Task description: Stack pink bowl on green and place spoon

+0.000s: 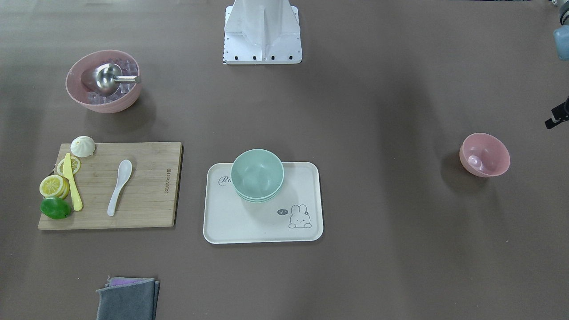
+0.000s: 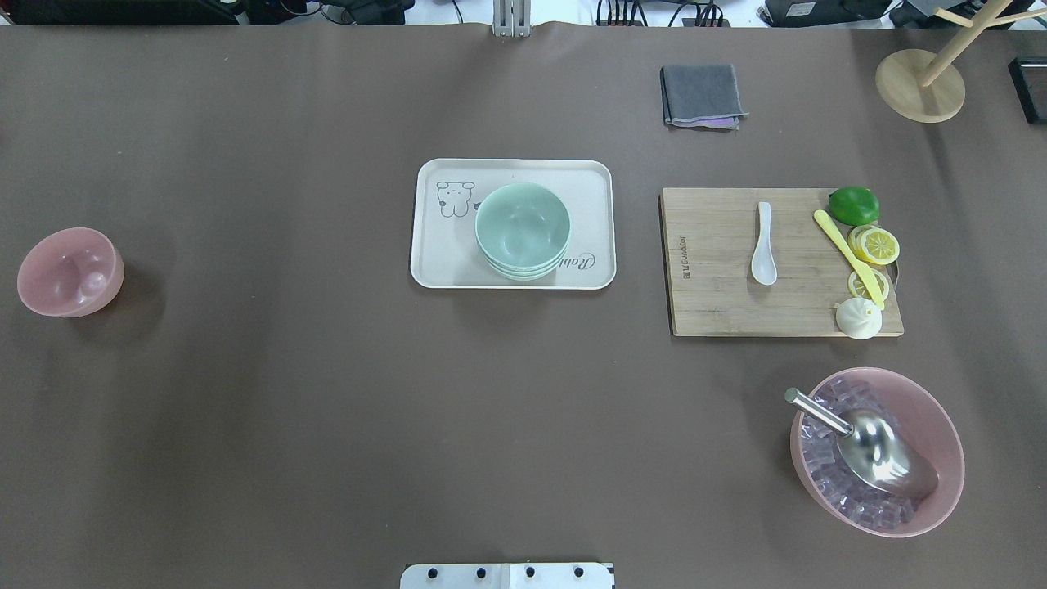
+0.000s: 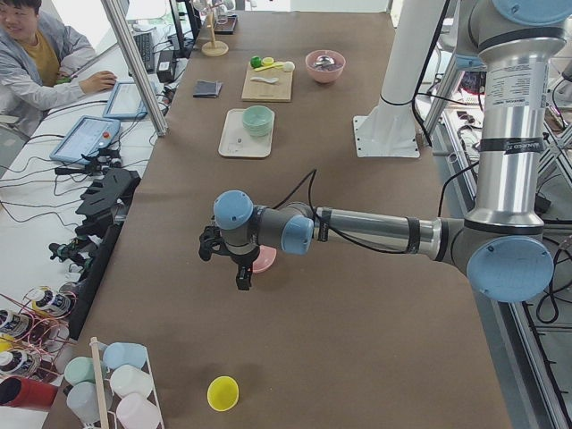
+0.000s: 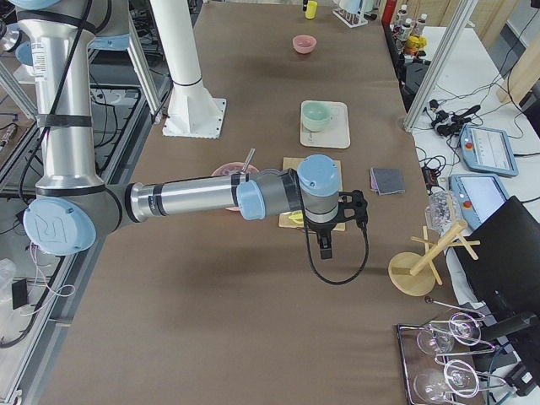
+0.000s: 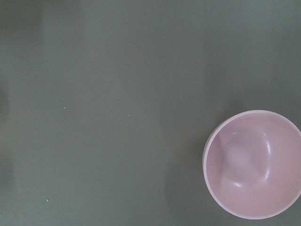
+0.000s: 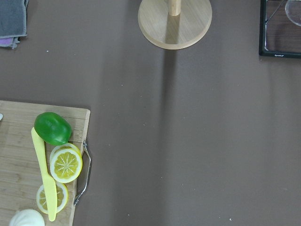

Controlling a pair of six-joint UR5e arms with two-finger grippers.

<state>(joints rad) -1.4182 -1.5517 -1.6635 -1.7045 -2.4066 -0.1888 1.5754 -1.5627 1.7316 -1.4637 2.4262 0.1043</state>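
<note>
Currently the pink bowl is sitting upright and alone on the desk, far out on the robot's left side and well apart from the tray. The green bowl is resting on that tray at the middle of the desk, topping a small stack of like bowls. The white spoon is lying on the wooden cutting board on the robot's right, its scoop end pointing toward the robot, near a yellow knife, lemon slices and a lime. The left claw is hanging above the desk close to the pink bowl, and its wrist camera is catching that bowl at the lower right corner. Whether its fingers are parted or clenched I cannot tell. The right claw is hovering near the board's lime end, pointing down, and its state cannot be told either.
</note>
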